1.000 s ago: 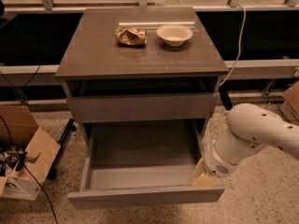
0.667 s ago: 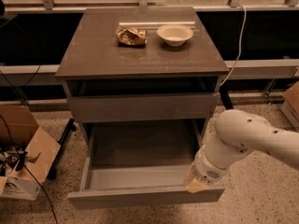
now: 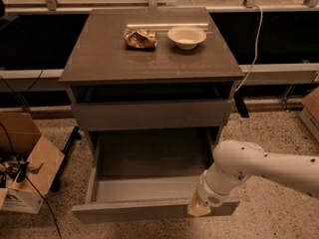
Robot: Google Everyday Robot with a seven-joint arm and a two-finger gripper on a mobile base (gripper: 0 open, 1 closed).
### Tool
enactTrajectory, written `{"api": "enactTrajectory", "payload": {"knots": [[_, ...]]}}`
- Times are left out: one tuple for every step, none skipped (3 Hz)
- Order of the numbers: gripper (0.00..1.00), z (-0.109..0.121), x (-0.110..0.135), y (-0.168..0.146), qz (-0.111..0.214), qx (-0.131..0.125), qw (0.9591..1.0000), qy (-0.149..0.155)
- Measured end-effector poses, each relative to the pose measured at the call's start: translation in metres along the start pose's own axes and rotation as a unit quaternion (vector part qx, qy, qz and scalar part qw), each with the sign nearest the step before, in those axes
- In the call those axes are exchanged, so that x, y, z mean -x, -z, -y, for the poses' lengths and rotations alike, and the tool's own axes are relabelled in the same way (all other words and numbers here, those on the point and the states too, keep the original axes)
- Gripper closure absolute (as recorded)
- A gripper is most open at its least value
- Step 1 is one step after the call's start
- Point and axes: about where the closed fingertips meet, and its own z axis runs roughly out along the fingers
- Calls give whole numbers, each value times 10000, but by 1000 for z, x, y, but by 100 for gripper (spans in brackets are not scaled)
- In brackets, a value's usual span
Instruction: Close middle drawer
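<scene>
The middle drawer point(image 3: 149, 183) is pulled far out of the grey-brown cabinet point(image 3: 149, 59), and its light grey box interior looks empty. Its flat front panel point(image 3: 129, 212) faces me at the bottom of the view. My gripper point(image 3: 198, 209) is at the right part of that front panel, at its top edge, with my white arm point(image 3: 264, 168) reaching in from the right. The drawer above it point(image 3: 152, 114) stands slightly out under the cabinet top.
A white bowl point(image 3: 187, 36) and a crumpled snack bag point(image 3: 140, 38) sit on the cabinet top. An open cardboard box point(image 3: 25, 168) with cables stands on the floor at the left. Another box point(image 3: 311, 111) is at the right edge.
My arm and gripper have moved left and down along the right end of the drawer's front panel. The drawer itself looks about as far out as before.
</scene>
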Motion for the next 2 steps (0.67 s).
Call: {"api": "enactTrajectory", "payload": {"knots": [[100,13,-19,-39,120,245,9992,-296],[100,29,-38,-88,259,634,9956,-647]]}}
